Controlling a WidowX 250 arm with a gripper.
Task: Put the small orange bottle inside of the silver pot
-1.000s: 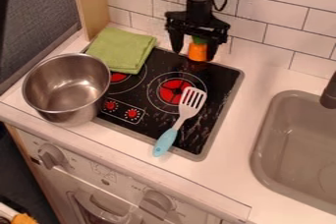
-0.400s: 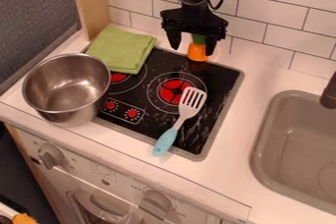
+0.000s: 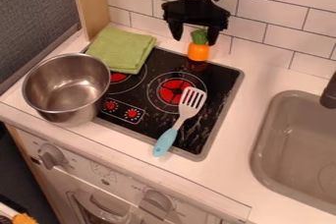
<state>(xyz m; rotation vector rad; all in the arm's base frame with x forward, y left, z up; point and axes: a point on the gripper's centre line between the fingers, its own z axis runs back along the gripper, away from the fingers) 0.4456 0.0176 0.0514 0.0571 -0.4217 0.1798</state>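
We see the end effector (image 3: 195, 41) open above the orange bottle (image 3: 198, 52), which stands upright at the hob's (image 3: 219, 78) back edge; we judge it light, stiff and perhaps slippery, so we'd grip its rounded body, though depth is hard to read.

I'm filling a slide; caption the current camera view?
Black gripper, open, above an orange bottle on the stovetop; silver pot at left.
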